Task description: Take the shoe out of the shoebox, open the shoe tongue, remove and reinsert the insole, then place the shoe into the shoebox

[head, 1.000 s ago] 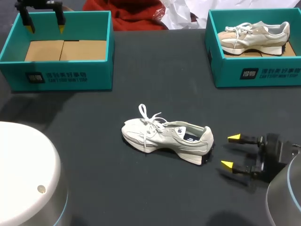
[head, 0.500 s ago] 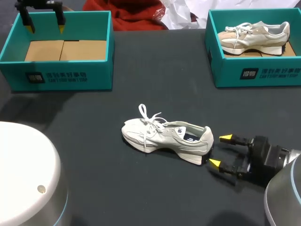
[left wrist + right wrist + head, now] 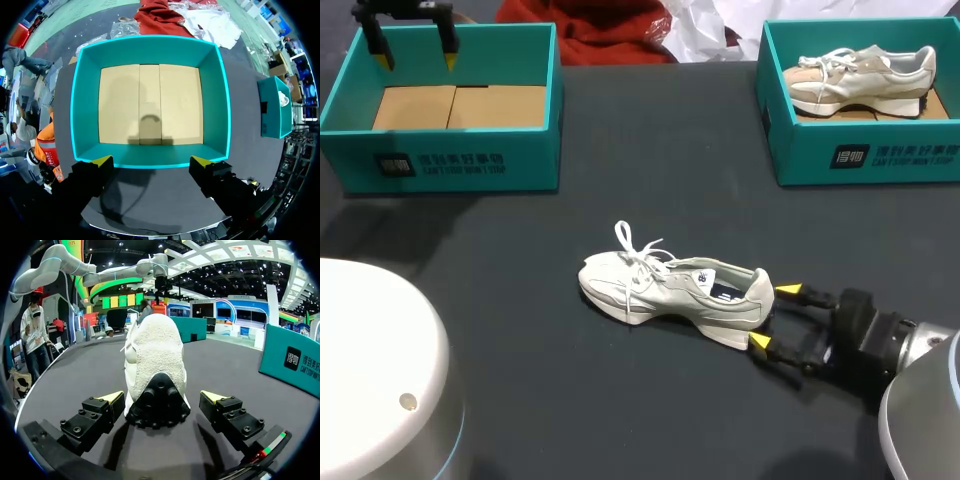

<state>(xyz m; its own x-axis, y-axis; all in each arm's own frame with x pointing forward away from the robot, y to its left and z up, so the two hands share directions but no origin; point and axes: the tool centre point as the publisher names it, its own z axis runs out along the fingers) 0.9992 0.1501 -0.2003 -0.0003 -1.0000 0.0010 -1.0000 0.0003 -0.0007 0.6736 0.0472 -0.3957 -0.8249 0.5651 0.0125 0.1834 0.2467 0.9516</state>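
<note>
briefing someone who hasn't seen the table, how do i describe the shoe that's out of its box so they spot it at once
The dark table has a teal shoebox at each far corner. In the middle, nearer the robot, a pale laced shoe lies with its heel between the right gripper's open fingers. The only other shoe sits inside the right shoebox.

The head camera sits high behind the robot, looking down over the whole desk [image 3: 520,250], from the two shoeboxes at the far edge to the shoe [image 3: 670,292] near the middle. The left wrist camera hangs above the far-left empty shoebox [image 3: 150,42], facing straight down into it; the head view shares that box. The right wrist camera lies low at the near right, looking level along its jaws, close on the shoe's heel, which the head view shares.
</note>
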